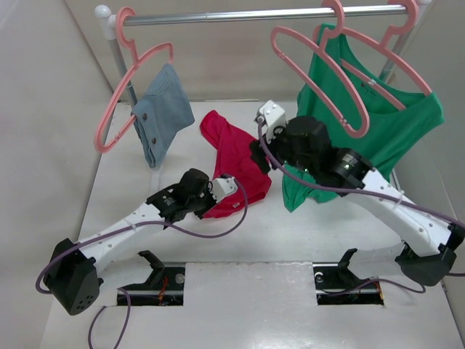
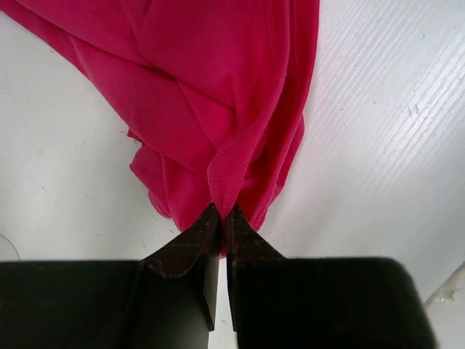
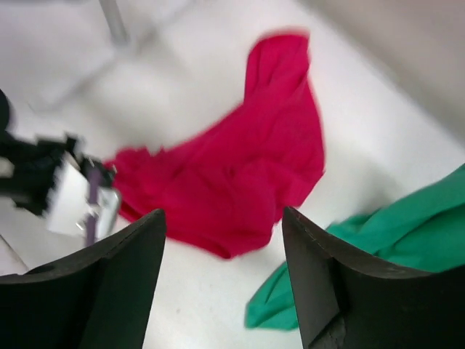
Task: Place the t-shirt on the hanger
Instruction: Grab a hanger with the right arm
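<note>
The crimson t-shirt [image 1: 234, 158] lies crumpled on the white table, between the two arms. My left gripper [image 1: 232, 195] is at its near edge and is shut on a fold of the ribbed hem [image 2: 221, 211]; the t-shirt [image 2: 218, 87] spreads away from the jaws. My right gripper [image 1: 259, 156] hovers over the shirt's right side, open and empty [image 3: 221, 218], with the t-shirt [image 3: 240, 174] below and ahead of it. The bare pink hanger [image 1: 356, 131] hangs from the rail, above and to the right of the shirt.
A metal rail [image 1: 240, 16] crosses the back. A pink hanger with a blue-grey buttoned cloth [image 1: 163, 109] hangs at the left. The green top [image 1: 385, 127] hangs on another pink hanger at the right, its hem [image 3: 407, 240] reaching the table. Walls close in on both sides.
</note>
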`<state>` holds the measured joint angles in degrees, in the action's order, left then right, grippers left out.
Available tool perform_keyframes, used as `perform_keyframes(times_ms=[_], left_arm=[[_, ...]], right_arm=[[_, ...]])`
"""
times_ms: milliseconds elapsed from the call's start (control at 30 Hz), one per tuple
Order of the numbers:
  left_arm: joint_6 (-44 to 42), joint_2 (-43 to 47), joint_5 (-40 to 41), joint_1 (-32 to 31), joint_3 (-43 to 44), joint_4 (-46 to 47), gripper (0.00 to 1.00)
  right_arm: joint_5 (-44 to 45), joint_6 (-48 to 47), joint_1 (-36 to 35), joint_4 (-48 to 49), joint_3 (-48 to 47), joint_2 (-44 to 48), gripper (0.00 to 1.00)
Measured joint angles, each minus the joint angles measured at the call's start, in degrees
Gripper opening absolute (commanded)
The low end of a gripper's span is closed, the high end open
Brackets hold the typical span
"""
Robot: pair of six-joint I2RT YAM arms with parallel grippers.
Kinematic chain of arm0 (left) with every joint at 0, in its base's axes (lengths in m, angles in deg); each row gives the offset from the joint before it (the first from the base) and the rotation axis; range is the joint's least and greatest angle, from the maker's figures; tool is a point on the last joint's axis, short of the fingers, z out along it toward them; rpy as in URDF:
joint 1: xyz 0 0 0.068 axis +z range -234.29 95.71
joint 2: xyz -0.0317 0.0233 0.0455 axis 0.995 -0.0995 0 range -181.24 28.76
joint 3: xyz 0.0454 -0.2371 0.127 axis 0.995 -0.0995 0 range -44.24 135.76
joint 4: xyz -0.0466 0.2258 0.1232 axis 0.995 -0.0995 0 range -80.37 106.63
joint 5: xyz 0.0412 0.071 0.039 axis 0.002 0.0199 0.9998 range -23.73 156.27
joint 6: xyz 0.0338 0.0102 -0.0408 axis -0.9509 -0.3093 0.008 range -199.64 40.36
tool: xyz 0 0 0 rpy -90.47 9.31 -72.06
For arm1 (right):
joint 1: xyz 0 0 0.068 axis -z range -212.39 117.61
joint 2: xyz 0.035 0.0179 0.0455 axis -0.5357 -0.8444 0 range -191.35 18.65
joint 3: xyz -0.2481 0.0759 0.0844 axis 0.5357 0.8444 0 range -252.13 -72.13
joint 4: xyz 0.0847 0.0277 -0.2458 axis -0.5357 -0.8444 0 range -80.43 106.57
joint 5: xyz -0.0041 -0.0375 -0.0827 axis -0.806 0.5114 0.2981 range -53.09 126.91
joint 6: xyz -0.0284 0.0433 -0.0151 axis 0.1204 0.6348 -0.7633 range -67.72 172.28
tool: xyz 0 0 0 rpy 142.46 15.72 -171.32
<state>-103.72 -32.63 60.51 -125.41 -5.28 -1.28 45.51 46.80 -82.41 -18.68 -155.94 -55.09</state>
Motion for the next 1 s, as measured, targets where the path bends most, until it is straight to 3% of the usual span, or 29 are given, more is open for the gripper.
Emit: perform_keyframes(times_ms=[33, 67, 200, 333, 433, 567, 700, 833, 900, 933, 967, 1000], left_arm=[[0.07, 0.17, 0.00, 0.00, 0.00, 0.17, 0.00], [0.17, 0.42, 0.02, 0.00, -0.02, 0.33, 0.00], [0.42, 1.09, 0.24, 0.00, -0.28, 1.01, 0.00], [0.50, 1.84, 0.37, 0.00, -1.68, 2.08, 0.00], [0.61, 2.32, 0.44, 0.00, -2.32, 2.32, 0.00], [0.59, 2.97, 0.31, 0.07, -2.71, 2.40, 0.00], [0.59, 3.23, 0.22, 0.42, -2.80, 2.75, 0.00], [0.59, 3.63, 0.22, 0.66, -2.95, 2.95, 0.00], [0.59, 3.80, 0.22, 0.83, -2.95, 2.99, 0.00], [0.57, 3.89, 0.22, 0.94, -2.95, 2.99, 0.00], [0.57, 4.02, 0.22, 1.07, -2.95, 3.02, 0.00], [0.57, 4.15, 0.20, 1.11, -2.95, 3.04, 0.00]], right_arm=[[0.02, -0.66, 0.00, -0.59, -3.21, -0.17, 0.70], [0.04, -1.33, 0.00, -0.98, -6.47, -0.31, 0.77], [1.27, -4.31, 1.01, -4.66, -23.89, -2.71, 0.88], [3.93, -7.52, 7.76, -5.14, -39.06, -3.89, 0.91], [5.62, -9.09, 14.34, -5.27, -44.00, -4.00, 0.99], [7.41, -10.08, 21.35, -6.93, -46.58, -5.31, 0.99], [1.84, -10.27, 28.57, -9.11, -46.93, -8.81, 1.00], [-4.31, -9.73, 33.92, -11.30, -45.09, -13.22, 0.93], [-7.58, -9.25, 36.15, -11.19, -41.86, -13.97, 0.80], [-8.94, -9.05, 36.85, -11.26, -40.85, -14.25, 0.69], [-10.49, -8.83, 37.62, -11.45, -40.41, -14.69, 0.45], [-11.85, -8.94, 38.07, -11.45, -40.37, -14.99, 0.36]])
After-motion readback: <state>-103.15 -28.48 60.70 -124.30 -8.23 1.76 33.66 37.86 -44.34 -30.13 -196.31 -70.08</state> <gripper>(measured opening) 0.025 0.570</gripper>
